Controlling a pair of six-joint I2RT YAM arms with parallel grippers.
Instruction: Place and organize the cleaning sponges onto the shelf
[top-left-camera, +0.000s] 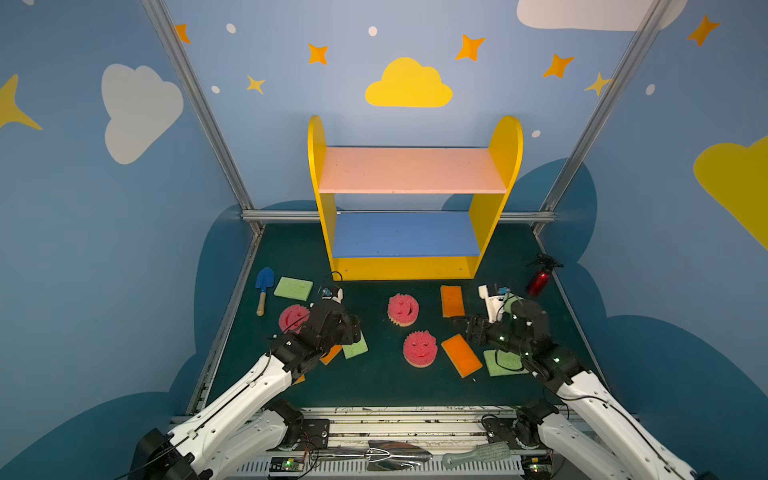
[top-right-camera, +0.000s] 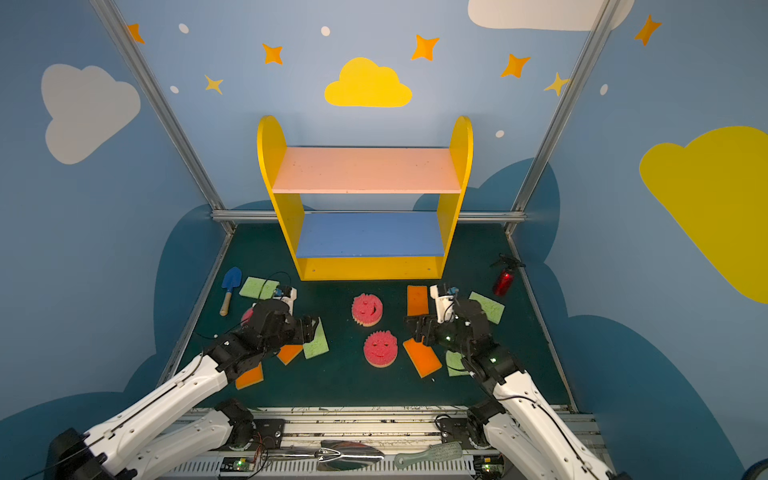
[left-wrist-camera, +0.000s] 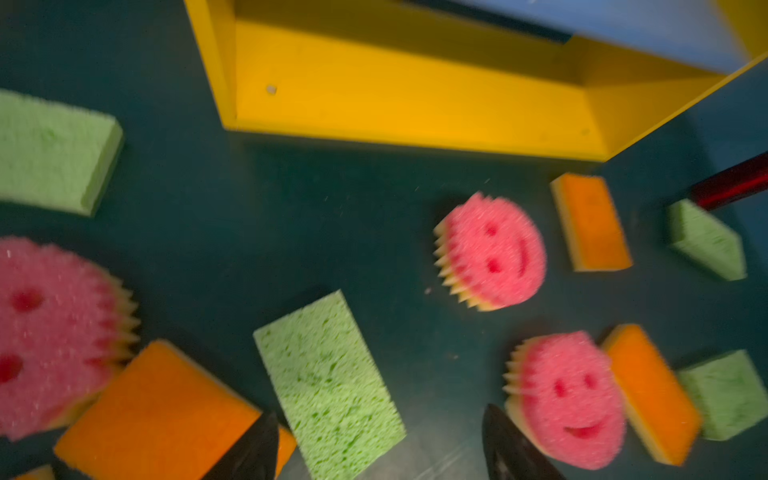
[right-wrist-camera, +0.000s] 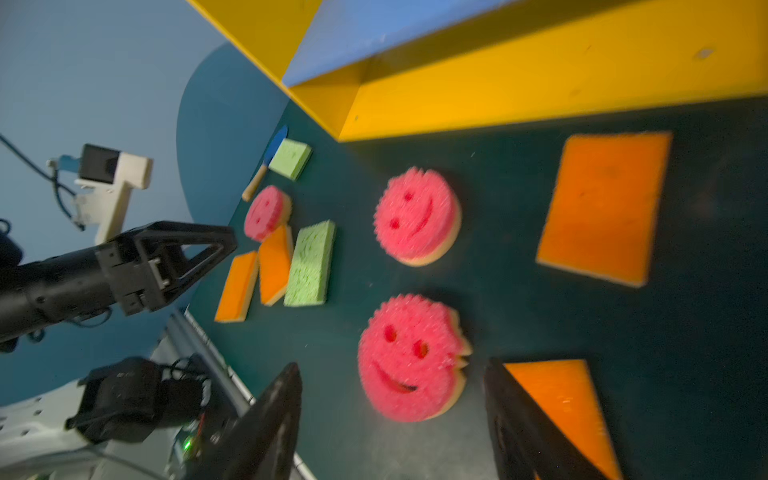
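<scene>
While reaching in low from the near corners, hover over the mat (top-left-camera: 374, 382) with elbows bent; carry the left gripper (left-wrist-camera: 378, 419) spread wide and gripping nothing, above a green sponge (left-wrist-camera: 328, 374) at near left; carry the right gripper (right-wrist-camera: 394, 370) equally wide and free, a pink smiley sponge (right-wrist-camera: 409, 357) showing between its tips near the middle; face the shelf (top-left-camera: 415, 268) standing far centre, with the cleaning sponges (top-left-camera: 452, 300) all on the mat, scattered along its near side.
</scene>
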